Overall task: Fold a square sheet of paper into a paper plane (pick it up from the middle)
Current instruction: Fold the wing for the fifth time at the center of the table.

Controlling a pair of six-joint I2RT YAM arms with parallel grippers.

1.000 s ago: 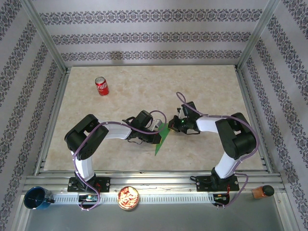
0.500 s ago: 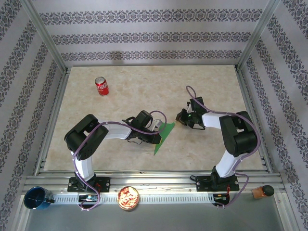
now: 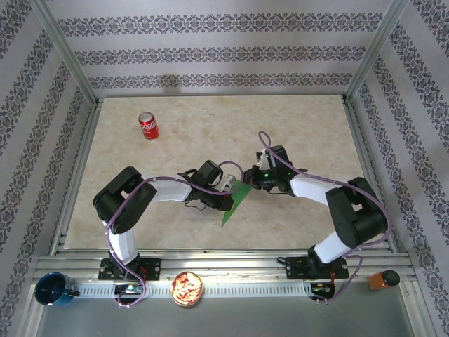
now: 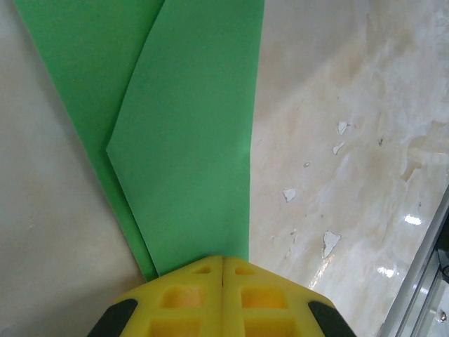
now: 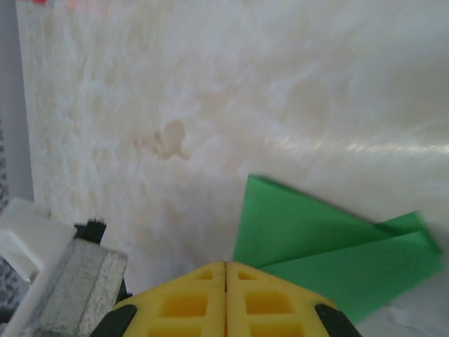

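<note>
**Folded green sheet lies between two closed grippers**

The green paper lies flat just toward 6 o'clock of the table's centre. It is folded into a narrow pointed shape, tip toward 7 o'clock and wide end toward 1 o'clock, and the left wrist view shows overlapping layers. The left gripper is at its 10 o'clock edge, fingers pressed together and tips meeting the paper; I cannot tell whether they pinch it or press on it. The right gripper, also pressed together, sits just off the wide end at 1 o'clock. A red soda can stands well apart at 10 o'clock.
</note>
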